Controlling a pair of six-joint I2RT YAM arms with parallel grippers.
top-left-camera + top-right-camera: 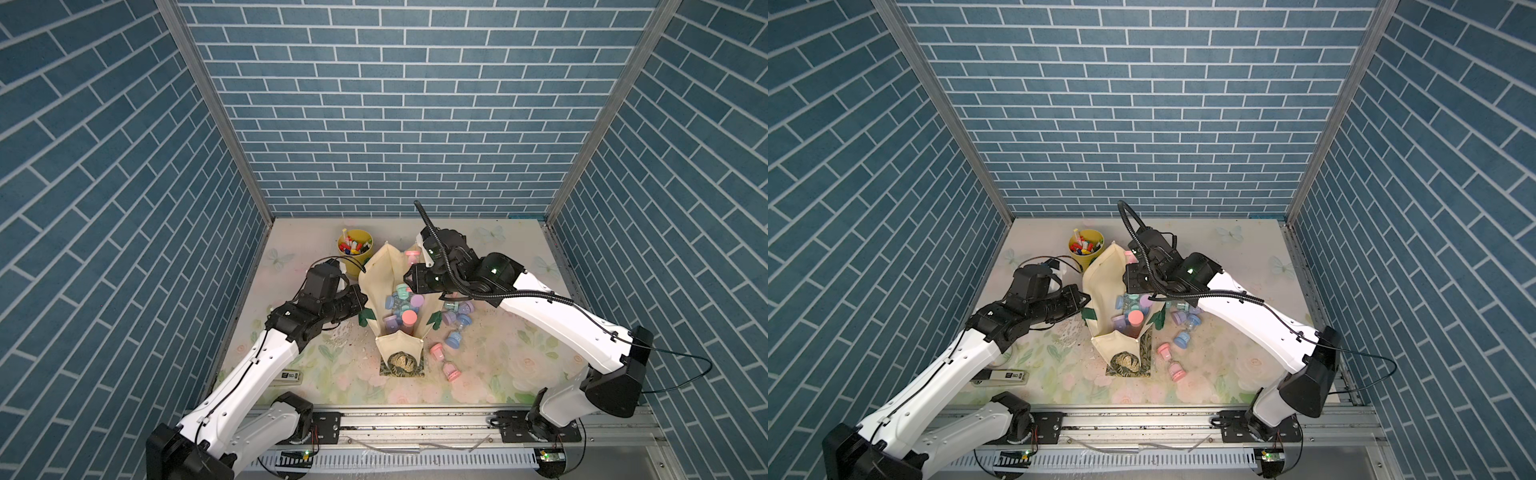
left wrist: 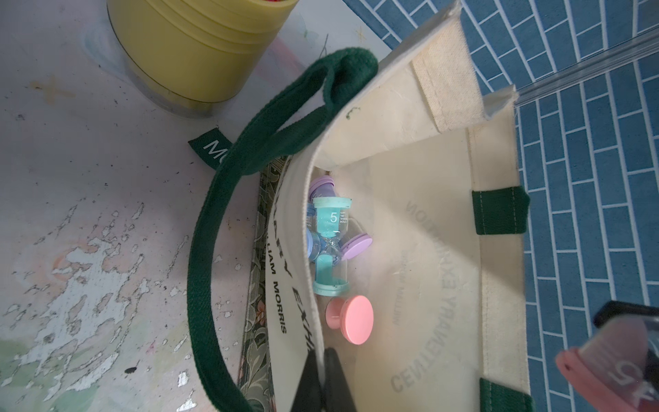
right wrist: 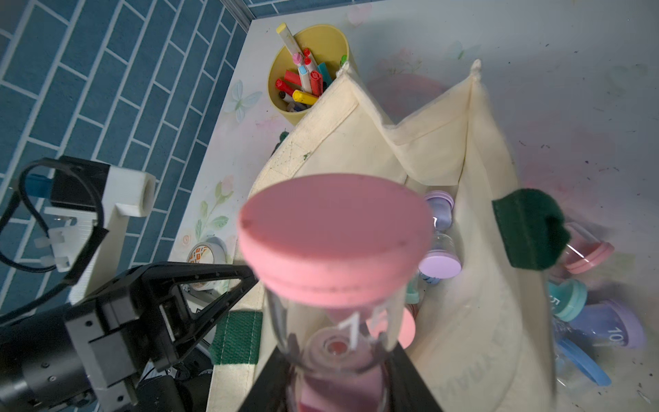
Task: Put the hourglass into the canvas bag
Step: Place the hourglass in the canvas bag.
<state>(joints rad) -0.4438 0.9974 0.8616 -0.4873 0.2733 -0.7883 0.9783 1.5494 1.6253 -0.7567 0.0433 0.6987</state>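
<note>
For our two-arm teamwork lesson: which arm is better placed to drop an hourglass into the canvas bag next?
Right. The right gripper clamps a pink hourglass at the open mouth of the canvas bag; the left gripper is shut on its rim.

Pink hourglass (image 3: pixel 335 242) gripped between jaws, above open canvas bag (image 3: pixel 474 303), marker cup (image 3: pixel 321 39) behind

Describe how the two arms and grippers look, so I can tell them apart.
Both arms have white shells and black joints. The left arm shows a thin black wire; the right arm carries a black ribbed hose and green joint lights. The left gripper and right gripper are black; the left's jaws are hollow triangular frames.
</note>
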